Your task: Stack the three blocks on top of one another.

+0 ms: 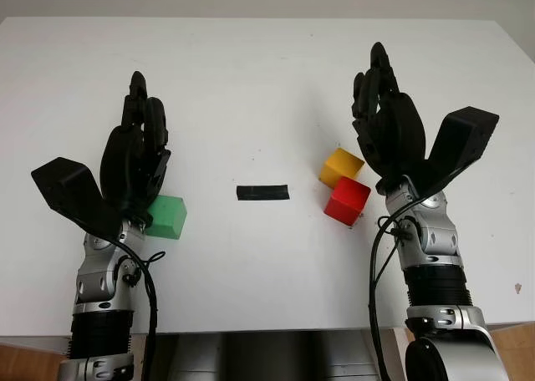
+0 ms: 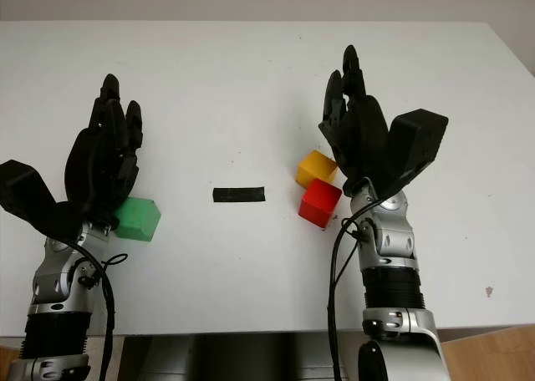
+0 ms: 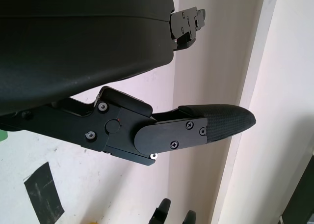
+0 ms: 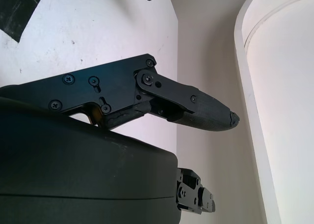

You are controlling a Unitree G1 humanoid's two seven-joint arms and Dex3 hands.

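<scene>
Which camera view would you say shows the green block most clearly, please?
The right eye view: the green block shows nearly whole beside the open left robot hand. In the left eye view that robot hand covers one corner; the left wrist view catches a green sliver at its edge.

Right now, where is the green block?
In the left eye view the green block sits on the white table on the robot's left side, right beside the open left hand and left of the black tape strip.

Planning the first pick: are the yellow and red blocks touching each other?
Cannot tell. In the left eye view the red block overlaps the yellow block's near corner, showing neither gap nor contact plainly.
</scene>
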